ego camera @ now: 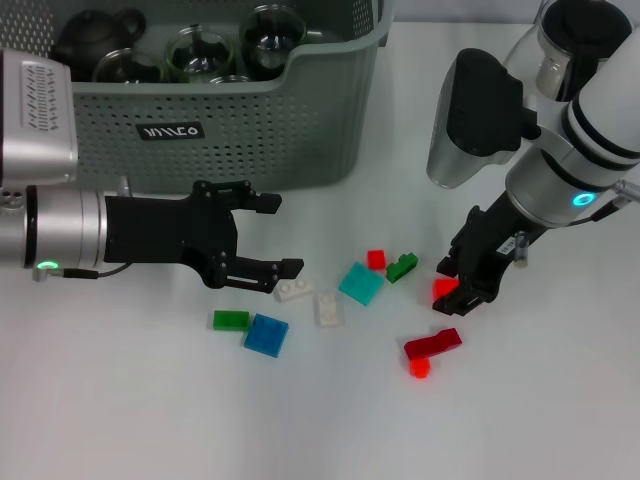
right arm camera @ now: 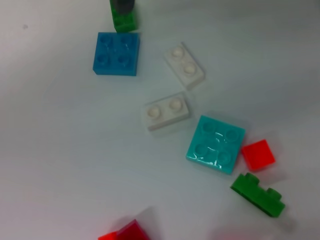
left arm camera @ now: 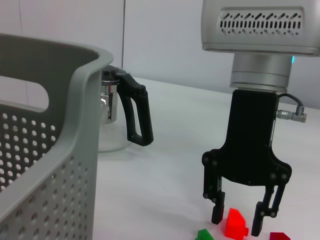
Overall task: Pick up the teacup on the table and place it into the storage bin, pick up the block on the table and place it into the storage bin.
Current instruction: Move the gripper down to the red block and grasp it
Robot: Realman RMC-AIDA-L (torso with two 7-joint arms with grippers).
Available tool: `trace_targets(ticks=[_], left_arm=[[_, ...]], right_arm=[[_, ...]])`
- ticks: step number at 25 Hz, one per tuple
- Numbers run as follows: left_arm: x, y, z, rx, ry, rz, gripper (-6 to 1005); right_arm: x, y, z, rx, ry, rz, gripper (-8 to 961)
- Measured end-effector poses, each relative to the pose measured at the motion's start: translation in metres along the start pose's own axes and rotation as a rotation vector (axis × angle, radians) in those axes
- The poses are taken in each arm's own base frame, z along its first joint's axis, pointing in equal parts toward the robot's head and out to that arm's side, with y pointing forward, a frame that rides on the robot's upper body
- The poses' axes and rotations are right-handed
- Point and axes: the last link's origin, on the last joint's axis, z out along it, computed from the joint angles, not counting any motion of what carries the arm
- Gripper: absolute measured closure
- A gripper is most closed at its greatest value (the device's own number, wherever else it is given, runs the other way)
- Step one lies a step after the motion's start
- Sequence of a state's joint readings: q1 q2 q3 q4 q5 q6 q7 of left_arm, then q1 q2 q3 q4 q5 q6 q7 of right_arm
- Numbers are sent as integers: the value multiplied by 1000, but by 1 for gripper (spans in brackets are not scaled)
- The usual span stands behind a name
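The grey-green perforated storage bin (ego camera: 300,110) stands at the back left and holds several glass teacups (ego camera: 200,50) and a dark teapot (ego camera: 95,40). No teacup shows on the table. My right gripper (ego camera: 456,287) is down at the table, its open fingers straddling a bright red block (ego camera: 445,289). The left wrist view shows this gripper (left arm camera: 238,225) with the red block (left arm camera: 235,223) between its fingers, with small gaps. My left gripper (ego camera: 285,235) is open and empty, just in front of the bin, above a white block (ego camera: 293,291).
Loose blocks lie on the white table: green (ego camera: 231,320), blue (ego camera: 266,335), white (ego camera: 328,308), teal (ego camera: 361,284), small red (ego camera: 376,259), dark green (ego camera: 402,267), dark red (ego camera: 433,345). A glass kettle with a black handle (ego camera: 480,110) stands at the back right.
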State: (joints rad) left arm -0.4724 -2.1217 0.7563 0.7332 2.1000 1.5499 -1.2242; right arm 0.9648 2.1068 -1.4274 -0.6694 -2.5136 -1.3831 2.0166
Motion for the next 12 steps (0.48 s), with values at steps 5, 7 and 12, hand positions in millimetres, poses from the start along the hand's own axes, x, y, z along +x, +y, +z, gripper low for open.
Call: trace_targets(ticks=[5, 7, 12], left_arm=[[0, 0, 0, -2, -2, 1, 124], [0, 0, 1, -1, 0, 0, 124], [0, 0, 0, -2, 2, 0, 124]], right_arm=[[1, 0, 0, -2, 3, 11, 442], [1, 0, 0, -2, 9, 12, 472], [1, 0, 1, -3, 20, 17, 593]])
